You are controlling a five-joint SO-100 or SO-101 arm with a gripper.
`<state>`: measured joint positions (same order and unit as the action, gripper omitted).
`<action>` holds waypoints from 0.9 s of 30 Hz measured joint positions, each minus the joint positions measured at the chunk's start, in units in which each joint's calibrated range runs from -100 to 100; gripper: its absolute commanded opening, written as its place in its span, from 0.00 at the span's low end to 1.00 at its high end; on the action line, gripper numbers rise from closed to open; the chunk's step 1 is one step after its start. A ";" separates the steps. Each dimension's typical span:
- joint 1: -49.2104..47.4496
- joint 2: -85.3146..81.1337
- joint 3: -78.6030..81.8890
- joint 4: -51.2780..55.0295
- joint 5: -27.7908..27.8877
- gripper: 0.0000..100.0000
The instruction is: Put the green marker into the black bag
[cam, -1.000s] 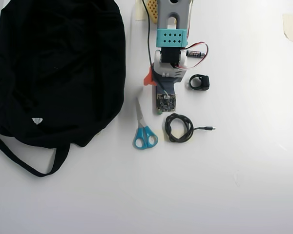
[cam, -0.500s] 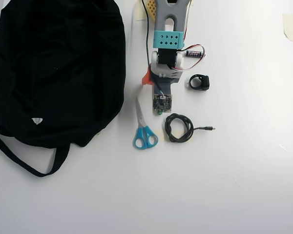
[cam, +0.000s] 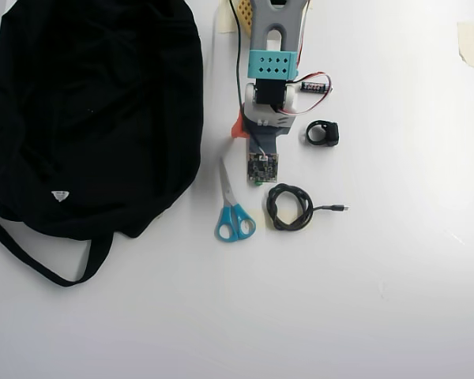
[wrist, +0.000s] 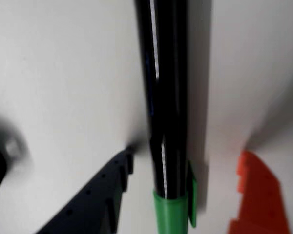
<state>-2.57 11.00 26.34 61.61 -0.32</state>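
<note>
The green marker [wrist: 166,97] lies on the white table, its black barrel running up the wrist view and its green cap [wrist: 172,212] at the bottom. My gripper [wrist: 185,156] is open and straddles it: the black finger [wrist: 102,190] is left of it, the orange finger [wrist: 259,195] right, and neither touches it. In the overhead view my arm [cam: 268,67] covers the marker; only a small green bit [cam: 257,181] shows below the wrist. The black bag [cam: 95,110] lies at the left, apart from the gripper.
In the overhead view, blue-handled scissors [cam: 233,209] lie just below the arm, next to a coiled black cable [cam: 291,207]. A small black clip [cam: 322,133] and a battery [cam: 314,85] lie to the arm's right. The bag's strap [cam: 39,260] loops below the bag.
</note>
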 measured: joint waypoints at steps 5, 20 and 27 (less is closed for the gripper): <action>0.07 0.17 -0.47 0.00 0.00 0.11; 0.07 0.33 -0.55 -0.09 -0.05 0.02; 0.07 0.33 -0.55 -0.09 -0.05 0.02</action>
<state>-2.50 11.33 25.79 61.53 -0.37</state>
